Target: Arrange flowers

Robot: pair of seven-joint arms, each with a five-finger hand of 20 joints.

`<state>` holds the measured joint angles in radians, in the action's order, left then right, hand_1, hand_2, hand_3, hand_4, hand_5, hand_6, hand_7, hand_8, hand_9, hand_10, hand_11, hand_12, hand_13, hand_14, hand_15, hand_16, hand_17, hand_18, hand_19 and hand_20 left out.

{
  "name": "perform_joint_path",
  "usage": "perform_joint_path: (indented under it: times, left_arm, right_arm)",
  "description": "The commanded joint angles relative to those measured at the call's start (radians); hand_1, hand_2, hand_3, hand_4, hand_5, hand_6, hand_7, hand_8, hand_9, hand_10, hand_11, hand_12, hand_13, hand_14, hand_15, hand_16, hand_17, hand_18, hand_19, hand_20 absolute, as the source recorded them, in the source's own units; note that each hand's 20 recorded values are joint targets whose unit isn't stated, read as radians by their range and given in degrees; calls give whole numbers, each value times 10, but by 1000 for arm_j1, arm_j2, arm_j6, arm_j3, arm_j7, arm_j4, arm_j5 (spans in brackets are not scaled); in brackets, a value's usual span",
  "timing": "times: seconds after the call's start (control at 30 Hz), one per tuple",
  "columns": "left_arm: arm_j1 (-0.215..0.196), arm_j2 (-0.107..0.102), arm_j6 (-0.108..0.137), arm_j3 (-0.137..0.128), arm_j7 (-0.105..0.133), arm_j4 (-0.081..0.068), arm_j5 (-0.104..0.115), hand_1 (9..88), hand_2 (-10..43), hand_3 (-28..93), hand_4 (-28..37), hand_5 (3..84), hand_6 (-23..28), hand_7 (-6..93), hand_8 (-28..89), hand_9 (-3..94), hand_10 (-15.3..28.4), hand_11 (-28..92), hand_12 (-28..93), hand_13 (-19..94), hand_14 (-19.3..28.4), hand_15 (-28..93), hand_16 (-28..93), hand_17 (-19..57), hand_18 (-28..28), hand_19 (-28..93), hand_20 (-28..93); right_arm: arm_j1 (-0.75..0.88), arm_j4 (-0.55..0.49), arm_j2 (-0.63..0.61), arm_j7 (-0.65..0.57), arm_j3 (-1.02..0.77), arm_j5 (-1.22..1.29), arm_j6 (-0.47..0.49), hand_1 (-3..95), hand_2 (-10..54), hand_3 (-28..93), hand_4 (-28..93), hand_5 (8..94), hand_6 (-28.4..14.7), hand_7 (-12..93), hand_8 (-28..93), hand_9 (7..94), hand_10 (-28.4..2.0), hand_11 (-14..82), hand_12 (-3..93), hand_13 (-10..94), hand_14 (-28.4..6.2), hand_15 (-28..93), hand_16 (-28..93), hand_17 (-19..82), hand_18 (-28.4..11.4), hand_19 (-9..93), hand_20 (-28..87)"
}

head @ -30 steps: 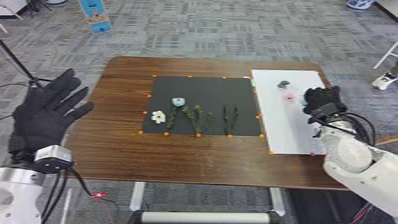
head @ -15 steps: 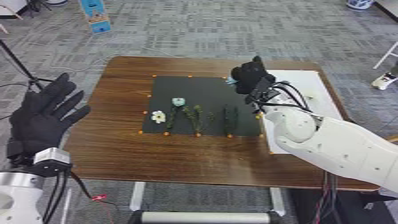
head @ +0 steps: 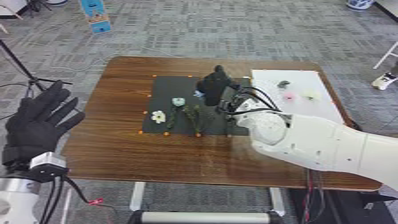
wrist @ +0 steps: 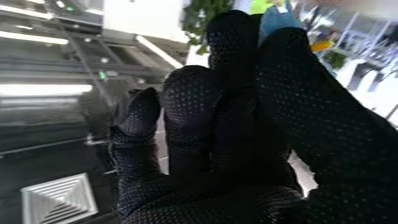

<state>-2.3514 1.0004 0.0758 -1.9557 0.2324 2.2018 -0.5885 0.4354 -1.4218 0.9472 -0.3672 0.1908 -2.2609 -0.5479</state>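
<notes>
Grey patterned carpet [head: 222, 30] is spreading around a brown wooden table [head: 115, 150], a blue sign [head: 100, 27] is standing beyond its far left corner, and white strip lights [wrist: 44, 90] are glowing from a dark ceiling [wrist: 49, 122] with a square slatted vent [wrist: 59, 200].

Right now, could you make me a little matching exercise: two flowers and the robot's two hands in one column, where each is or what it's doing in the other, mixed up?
1. White flower
2. Pink flower
3. Left hand
4. Right hand

A. Pinching a light blue flower
B. Lying on the white sheet
C. Open, at the left of the table
D. Lying on the dark mat, near its left edge

Pairs: 1-D, 2-B, 3-C, 4-A
</notes>
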Motion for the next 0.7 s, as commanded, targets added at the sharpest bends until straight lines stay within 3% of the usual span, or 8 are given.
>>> perform_joint_path:
  times: [0.03,0.3,0.4,0.47,0.7]
  left_arm:
    - [2,-6,-1,4,1,-1,2,222,-86,652,-283,271,22,153,-84,222,97,122,164,183,133,106,55,-112,224,392,87]
    - [3,-10,-5,5,-2,7,-3,221,-86,651,-283,270,22,155,-85,222,97,122,164,183,133,106,55,-112,224,392,87]
    - [23,-16,-8,13,-10,2,-7,222,-85,650,-283,270,22,155,-85,222,97,121,163,183,133,105,55,-113,224,391,88]
    - [29,-20,-5,16,-5,1,-6,222,-84,649,-283,270,22,155,-84,222,97,122,164,183,133,104,55,-113,224,391,88]
    - [31,-19,-7,20,3,2,-6,221,-85,650,-283,271,22,154,-85,223,98,122,164,183,134,106,56,-113,224,392,88]
  right_arm:
    - [-84,80,118,-27,100,17,34,491,-95,824,-283,747,50,428,-28,843,-46,196,499,639,-44,667,463,283,-196,820,572]
    - [-111,108,186,-47,138,19,44,490,-95,824,-283,748,51,427,-33,843,-44,196,499,638,-43,667,465,284,-196,820,573]
    - [-111,125,201,-39,140,14,56,490,-95,823,-283,750,51,424,-38,843,-44,195,499,639,-43,667,465,284,-196,820,572]
    - [-87,231,244,51,99,25,45,491,-95,821,-283,753,51,421,-43,843,-44,194,498,638,-43,668,466,283,-196,820,573]
    - [-91,239,252,32,132,31,68,492,-95,819,-283,753,53,420,-47,841,-43,191,497,635,-41,666,469,282,-195,819,573]
